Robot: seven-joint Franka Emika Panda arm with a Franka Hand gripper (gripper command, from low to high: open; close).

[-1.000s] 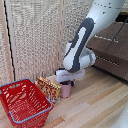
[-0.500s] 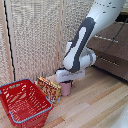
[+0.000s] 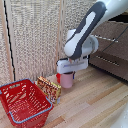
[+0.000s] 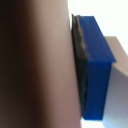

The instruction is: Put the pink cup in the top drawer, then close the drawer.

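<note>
One pink cup [image 3: 67, 79] hangs over the wood floor under the arm, and the pincer [image 3: 67, 74] is closed on it; compared with the exterior picture from a second ago, the arm has risen and the cup is now partly hidden behind the white block. In the wrist view a blue pad [image 4: 95, 70] lies flat against the cup's wall [image 4: 35, 65], so I judge the pincer clamped on the cup, grasp step done, lift already begun, since the cup's base looks clear of the floor. Count: one cup, one red wire basket [image 3: 22, 102] at about 8 o'clock from the cup, one patterned yellow-red packet [image 3: 49, 87] between basket and cup, one dark dresser [image 3: 112, 52] at 2 o'clock showing two silver bar handles. Top drawer state: cannot tell, the arm covers it. Next move calls for a straight, slow rise.
</note>
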